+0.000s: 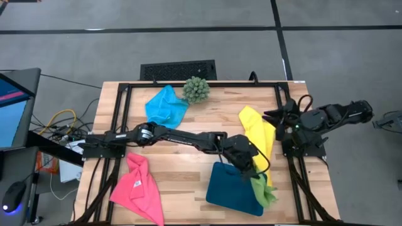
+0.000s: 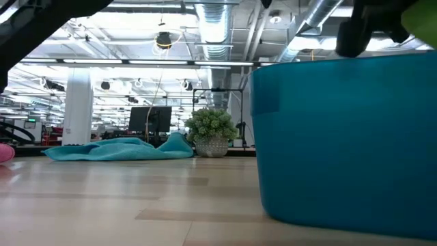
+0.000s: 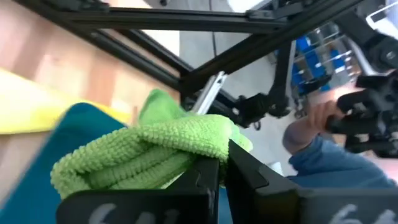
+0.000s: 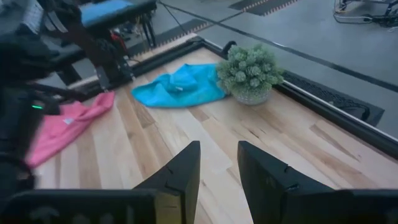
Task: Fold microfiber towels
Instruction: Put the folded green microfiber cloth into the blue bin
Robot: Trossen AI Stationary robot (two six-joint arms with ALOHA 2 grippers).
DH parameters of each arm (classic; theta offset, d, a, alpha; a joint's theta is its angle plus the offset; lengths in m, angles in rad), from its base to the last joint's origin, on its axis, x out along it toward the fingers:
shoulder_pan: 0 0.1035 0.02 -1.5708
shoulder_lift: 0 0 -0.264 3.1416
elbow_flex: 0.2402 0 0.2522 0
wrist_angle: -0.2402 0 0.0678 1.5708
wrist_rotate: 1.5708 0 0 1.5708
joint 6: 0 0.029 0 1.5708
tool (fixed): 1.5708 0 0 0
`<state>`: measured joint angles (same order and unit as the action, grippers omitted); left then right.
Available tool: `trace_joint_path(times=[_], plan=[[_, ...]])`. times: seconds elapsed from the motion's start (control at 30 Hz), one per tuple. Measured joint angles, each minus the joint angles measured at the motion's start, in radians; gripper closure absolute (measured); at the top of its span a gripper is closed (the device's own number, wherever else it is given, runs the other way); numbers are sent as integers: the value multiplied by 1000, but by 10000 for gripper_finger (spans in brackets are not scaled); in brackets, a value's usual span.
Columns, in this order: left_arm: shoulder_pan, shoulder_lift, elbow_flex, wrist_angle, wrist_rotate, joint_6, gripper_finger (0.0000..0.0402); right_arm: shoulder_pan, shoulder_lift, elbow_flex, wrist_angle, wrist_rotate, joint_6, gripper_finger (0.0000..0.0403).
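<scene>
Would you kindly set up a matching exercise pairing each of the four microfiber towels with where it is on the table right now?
Things:
1. sky blue towel
2. hot pink towel
3. yellow towel
4. lime green towel

Places:
A. pinched in the left gripper at the edge of the teal tray
B. crumpled beside the spiky ball plant
C. lying near the waiting right gripper, whose fingers are apart
D. spread at the table's front left corner

Pairs: 1-B, 2-D, 3-C, 4-A
</scene>
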<state>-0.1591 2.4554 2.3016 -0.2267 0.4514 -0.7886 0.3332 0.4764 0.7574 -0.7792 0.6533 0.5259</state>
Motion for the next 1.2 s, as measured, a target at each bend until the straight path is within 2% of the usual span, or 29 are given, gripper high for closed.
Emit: trace_joint_path(times=[0.17, 0.37, 0.67, 0.97, 1.2], plan=[[0, 0, 43, -76, 10, 21, 401, 1, -34, 0, 0, 0, 0, 269], [36, -65, 58, 24, -2, 25, 401, 0, -42, 0, 0, -1, -1, 269], [57, -31, 54, 79, -28, 8, 401, 0, -47, 0, 1, 0, -3, 269], [49, -32, 55, 252, -168, 27, 401, -1, -47, 18, 2, 12, -11, 269], [20, -32, 51, 247, -333, 193, 401, -1, -47, 44, 2, 15, -30, 269]])
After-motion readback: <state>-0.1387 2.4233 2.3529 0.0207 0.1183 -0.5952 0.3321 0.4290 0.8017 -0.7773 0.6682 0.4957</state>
